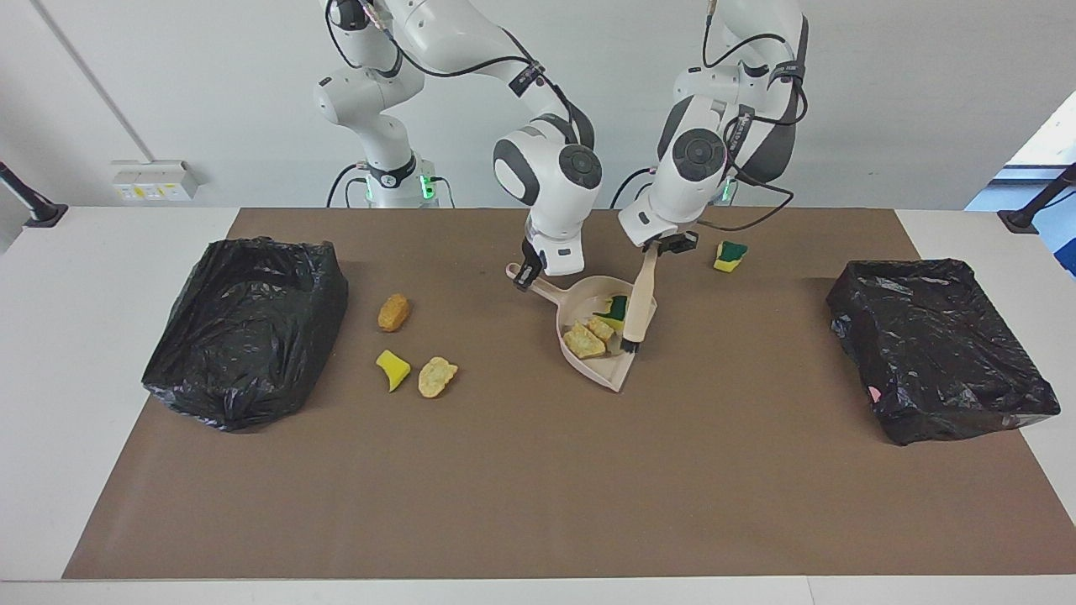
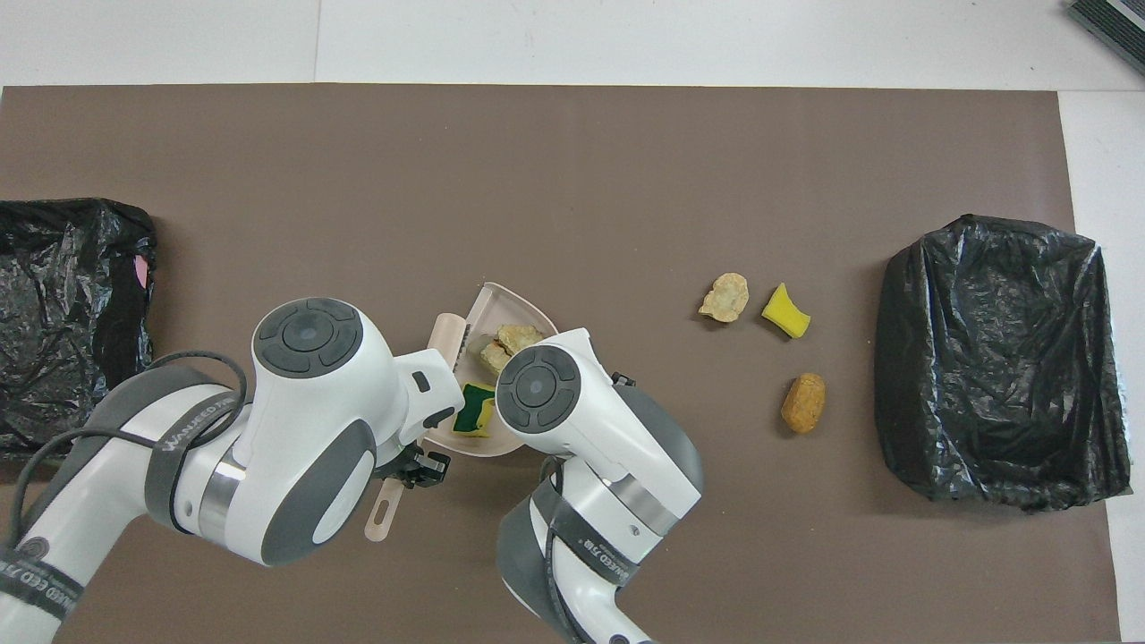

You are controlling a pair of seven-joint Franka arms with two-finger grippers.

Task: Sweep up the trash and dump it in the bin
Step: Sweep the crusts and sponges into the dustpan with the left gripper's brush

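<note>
Meanwhile, the beige dustpan [image 1: 603, 332] is pinned flat on the desk [image 1: 538, 470] by its handle, grasped in the right end effector [image 1: 527, 276], so three scraps [image 1: 588, 336] are kept inside. The brush [image 1: 639, 302], clenched in the left end effector [image 1: 660, 249], is held over the pan's mouth. Four more scraps [image 1: 418, 370] are left on the mat, three near one black-lined bin [image 1: 244, 332].

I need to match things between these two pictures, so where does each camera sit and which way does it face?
Facing view: high across the table, looking at the robots; both whole arms show, right gripper on the dustpan handle, left gripper holding the brush.
Overhead view: above the robots' end, looking steeply down; only forearms and wrists show.
Shared: dustpan, brush, loose scraps, both black bins, half a turn apart.
</note>
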